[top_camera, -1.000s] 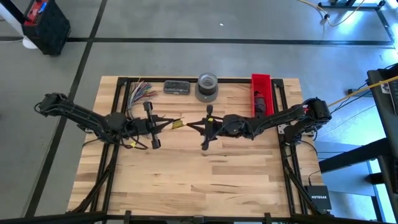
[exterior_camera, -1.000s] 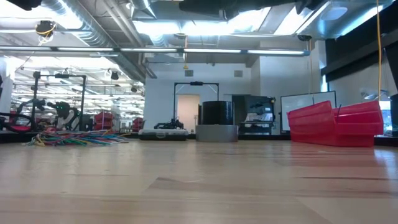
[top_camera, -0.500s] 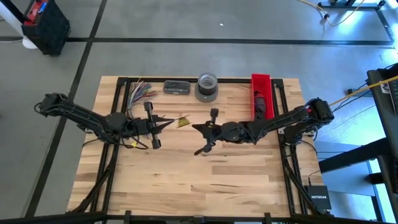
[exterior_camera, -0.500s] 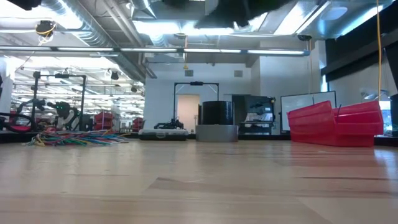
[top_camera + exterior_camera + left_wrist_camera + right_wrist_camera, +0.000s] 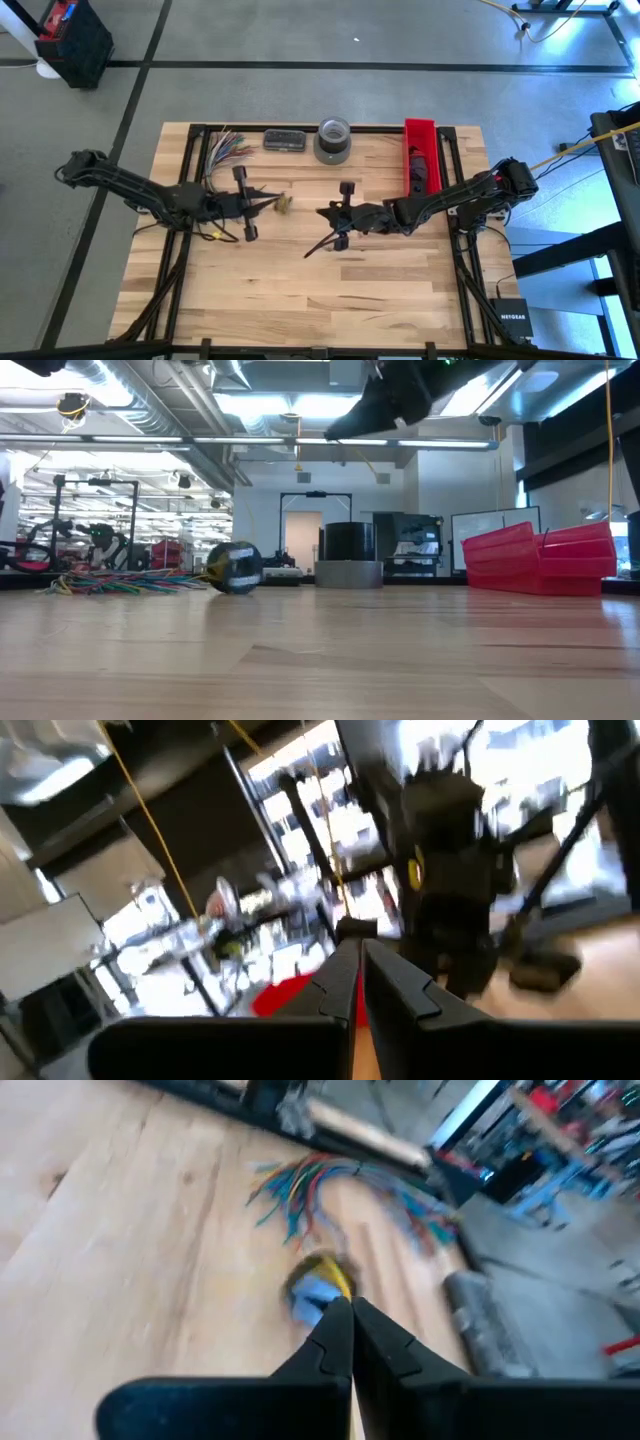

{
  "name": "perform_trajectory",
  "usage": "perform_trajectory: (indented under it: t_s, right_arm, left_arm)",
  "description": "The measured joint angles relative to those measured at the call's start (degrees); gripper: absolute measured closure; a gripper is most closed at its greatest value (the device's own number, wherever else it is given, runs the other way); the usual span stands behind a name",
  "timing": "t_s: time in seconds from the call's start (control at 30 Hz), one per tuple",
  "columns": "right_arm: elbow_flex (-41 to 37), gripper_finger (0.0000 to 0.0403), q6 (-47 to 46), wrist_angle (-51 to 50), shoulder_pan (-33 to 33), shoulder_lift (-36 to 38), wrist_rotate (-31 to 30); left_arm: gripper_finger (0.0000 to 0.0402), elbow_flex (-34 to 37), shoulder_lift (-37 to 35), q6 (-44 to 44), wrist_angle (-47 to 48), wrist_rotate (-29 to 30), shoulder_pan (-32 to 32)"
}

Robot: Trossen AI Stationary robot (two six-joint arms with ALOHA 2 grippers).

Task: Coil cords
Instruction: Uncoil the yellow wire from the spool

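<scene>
The cords [image 5: 228, 148] are a loose multicoloured tangle on the table's far left part, also seen in the low view [image 5: 125, 582] and the right wrist view [image 5: 330, 1180]. A small yellow-and-dark rolled bundle [image 5: 284, 204] rests on the table near the middle [image 5: 235, 568] [image 5: 318, 1285]. My left gripper [image 5: 270, 203] is shut, level, just left of the bundle and above the table [image 5: 358, 955]. My right gripper [image 5: 308, 251] is shut, slants down and points at the bundle from the right [image 5: 350, 1312] [image 5: 335, 432]. Neither gripper holds anything.
A grey tape roll [image 5: 333, 140], a dark flat device [image 5: 284, 140] and a red bin [image 5: 421, 150] stand along the far edge. Bare wood lies toward the near edge.
The small yellow bundle, which hung between the two gripper tips, has dropped onto the table and now lies there. My right gripper has drawn away from it, swung toward the near edge and tipped downward.
</scene>
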State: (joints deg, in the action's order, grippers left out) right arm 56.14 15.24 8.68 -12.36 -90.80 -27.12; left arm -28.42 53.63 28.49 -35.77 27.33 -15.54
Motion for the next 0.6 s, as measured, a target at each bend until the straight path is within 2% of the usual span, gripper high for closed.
perform_trajectory:
  t_s: [0.07,0.17,0.3,0.47,0.6]
  right_arm:
    - [0.0,0.0401,-2.06,-2.29,0.0,0.0,1.01]
    - [0.0,0.0394,-4.14,-4.36,0.0,-0.01,1.2]
    - [0.0,0.0391,-4.83,-4.69,0.0,-0.2,1.2]
    - [0.0,0.039,-4.93,-5.94,0.0,-0.22,1.22]
    - [0.0,0.0389,-6.14,-6.13,0.0,-0.22,1.2]
  left_arm:
    - [0.0389,0.0,0.09,-0.44,3.04,0.57,0.94]
    - [0.0385,0.02,0.09,-3.39,6.06,4.73,3.01]
    - [0.0358,0.0,0.04,-8.96,14.02,9.76,6.58]
    - [0.031,0.0,0.15,-19.92,28.8,9.27,10.94]
    - [0.0291,0.0,0.65,-27.41,39.36,5.46,13.06]
